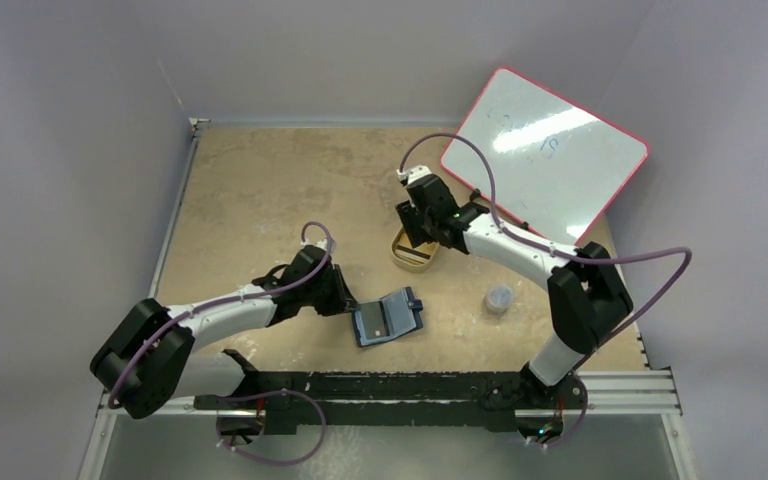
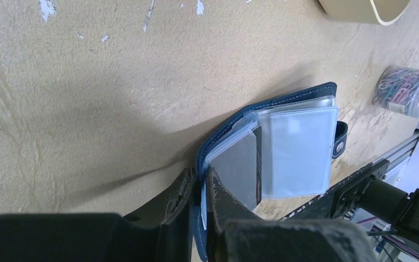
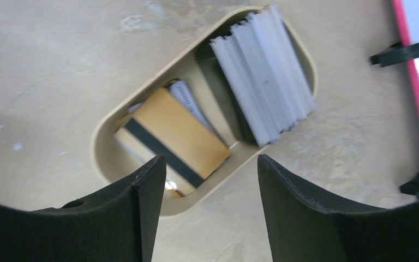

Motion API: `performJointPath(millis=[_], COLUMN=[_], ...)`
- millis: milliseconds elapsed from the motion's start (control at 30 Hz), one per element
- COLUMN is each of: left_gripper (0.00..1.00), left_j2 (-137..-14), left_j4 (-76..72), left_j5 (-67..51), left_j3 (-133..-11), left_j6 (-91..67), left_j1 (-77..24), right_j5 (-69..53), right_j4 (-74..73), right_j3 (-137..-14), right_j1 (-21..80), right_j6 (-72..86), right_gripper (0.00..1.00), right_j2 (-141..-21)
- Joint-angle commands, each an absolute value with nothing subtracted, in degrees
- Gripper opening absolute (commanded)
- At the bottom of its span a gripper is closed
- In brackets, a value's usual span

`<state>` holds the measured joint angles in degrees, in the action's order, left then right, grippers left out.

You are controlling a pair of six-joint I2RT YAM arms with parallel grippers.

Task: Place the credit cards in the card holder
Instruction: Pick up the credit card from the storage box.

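Observation:
The navy card holder [image 1: 388, 318] lies open on the table. In the left wrist view its clear sleeves [image 2: 297, 150] show, with a grey-black card [image 2: 240, 164] in one. My left gripper [image 2: 203, 188] is shut on the holder's left edge; it also shows in the top view [image 1: 348, 305]. A gold card with a black stripe [image 3: 174, 134] lies in the tan oval tray [image 3: 96, 148] on top of a pale card [image 3: 188, 101]. My right gripper [image 3: 207, 174] is open and empty above the tray; the top view [image 1: 420, 235] shows it over the tray [image 1: 412, 262].
A stack of white sleeves [image 3: 264, 73] fills the tray's other end. A small jar of paper clips [image 1: 499, 298] stands right of the holder. A red-edged whiteboard [image 1: 545, 150] leans at the back right. The metal rail [image 1: 620, 385] runs along the near edge.

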<state>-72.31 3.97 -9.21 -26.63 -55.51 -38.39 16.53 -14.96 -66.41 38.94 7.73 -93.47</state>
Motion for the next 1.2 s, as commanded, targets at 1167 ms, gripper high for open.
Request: performJointPath(millis=[1167], left_gripper=[0.06], left_j2=[-70.7], left_j4=[1.6], left_j5=[-11.0], left_j3=[-27.5], left_j6=[-55.9], left_j1=[-38.6], right_j5=[35.4], right_j4=[-13.5], right_j3=[-79.5], right_j1=[37.7], right_j6=[-9.4], right_gripper=[0.42], right_j2=[-107.6])
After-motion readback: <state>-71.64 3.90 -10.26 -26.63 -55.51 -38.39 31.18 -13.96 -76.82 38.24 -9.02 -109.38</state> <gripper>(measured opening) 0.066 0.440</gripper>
